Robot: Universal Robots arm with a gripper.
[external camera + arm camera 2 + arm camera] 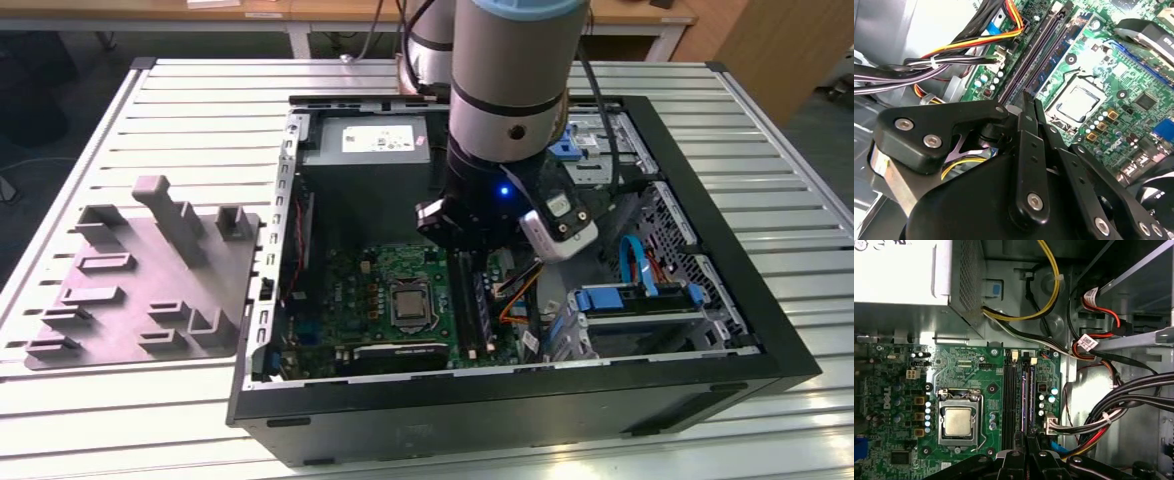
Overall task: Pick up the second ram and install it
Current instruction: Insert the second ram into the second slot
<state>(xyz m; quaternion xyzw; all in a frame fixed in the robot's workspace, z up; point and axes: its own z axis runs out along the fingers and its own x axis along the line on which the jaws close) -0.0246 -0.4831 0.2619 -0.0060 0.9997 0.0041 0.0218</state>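
Note:
The second ram (pixel 1028 395) is a long dark stick standing on edge in a memory slot on the green motherboard (pixel 961 367), to the right of the silver processor socket (pixel 958 421). It also appears in the second wrist view (pixel 1056 57) and in the exterior view (pixel 470 300). My gripper (pixel 1029 439) is shut, its thin black fingertips (pixel 1027 102) pressed together right over one end of that stick. Nothing shows between them. I cannot tell whether they touch the stick. Two darker slots (pixel 1012 395) run alongside it.
The arm (pixel 514 120) reaches down into the open black computer case (pixel 534 400). A grey power-supply box (pixel 363 145) sits at the back, with bundled cables (pixel 1114 410) beside the slots. The grey plastic tray (pixel 140 275) with upright posts lies on the slatted table at the exterior view's left.

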